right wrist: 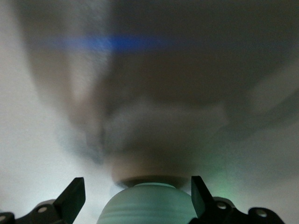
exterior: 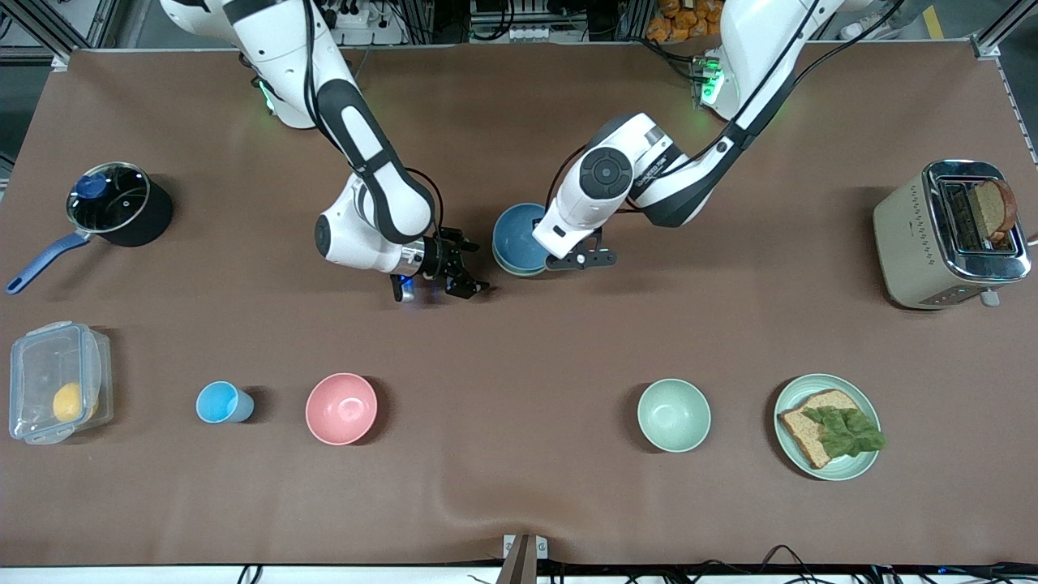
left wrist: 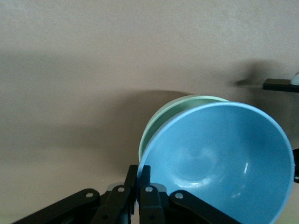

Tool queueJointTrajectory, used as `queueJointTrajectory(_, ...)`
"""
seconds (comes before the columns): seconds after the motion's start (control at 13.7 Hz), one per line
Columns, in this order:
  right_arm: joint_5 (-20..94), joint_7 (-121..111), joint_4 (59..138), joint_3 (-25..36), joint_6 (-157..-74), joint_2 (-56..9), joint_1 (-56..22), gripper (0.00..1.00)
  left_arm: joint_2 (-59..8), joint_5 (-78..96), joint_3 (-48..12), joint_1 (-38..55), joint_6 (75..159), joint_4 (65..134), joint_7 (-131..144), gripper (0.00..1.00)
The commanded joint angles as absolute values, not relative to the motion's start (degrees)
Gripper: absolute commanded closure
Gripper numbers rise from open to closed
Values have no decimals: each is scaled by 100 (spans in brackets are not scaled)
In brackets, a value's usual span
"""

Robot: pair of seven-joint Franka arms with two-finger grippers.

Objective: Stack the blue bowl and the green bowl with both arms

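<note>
The left gripper (left wrist: 138,189) has its jaws clamped together on the rim of the blue bowl (exterior: 519,235), pinching the wall at one point. In the left wrist view the blue bowl (left wrist: 219,163) sits tilted inside the green bowl (left wrist: 161,123), whose pale rim shows as a crescent past the blue one. The pair rests mid-bench, between the two arms and farther from the front camera than the pink bowl (exterior: 341,408).

The right gripper (exterior: 454,272) hangs low over the bench just beside the stack, toward the right arm's end, jaws apart and holding nothing.

The step looks like seating and release: level the blue bowl so the rims run parallel, then open straight, without dragging the rim sideways.

Both bowls open upward; being round, neither has a long axis.
</note>
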State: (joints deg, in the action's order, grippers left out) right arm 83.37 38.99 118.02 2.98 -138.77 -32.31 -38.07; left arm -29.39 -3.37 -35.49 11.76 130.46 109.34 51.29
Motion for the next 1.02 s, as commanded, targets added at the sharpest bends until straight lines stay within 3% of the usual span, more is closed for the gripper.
queueJointTrajectory(0.0, 8918, 3797, 11742, 272, -13904, -3278, -3832, 0, -3120, -510, -3489, 1327, 13157, 10767, 5335, 100)
queueJointTrajectory(0.59, 9220, 3762, 11742, 281, -13948, -3287, -3973, 0, -3533, -1028, -3480, 1354, 13263, 10723, 5563, 100)
queueJointTrajectory(0.66, 9220, 3762, 11742, 281, -13940, -3287, -3964, 0, -3533, -1020, -3480, 1327, 13263, 10653, 5572, 70)
queueJointTrajectory(0.73, 9220, 3762, 11742, 281, -13948, -3287, -3964, 0, -3542, -1037, -3480, 1301, 13263, 10618, 5616, 1)
queueJointTrajectory(0.95, 9220, 3753, 11751, 281, -13948, -3287, -3973, 0, -3385, -1028, -3489, 1275, 13210, 10529, 5642, 0)
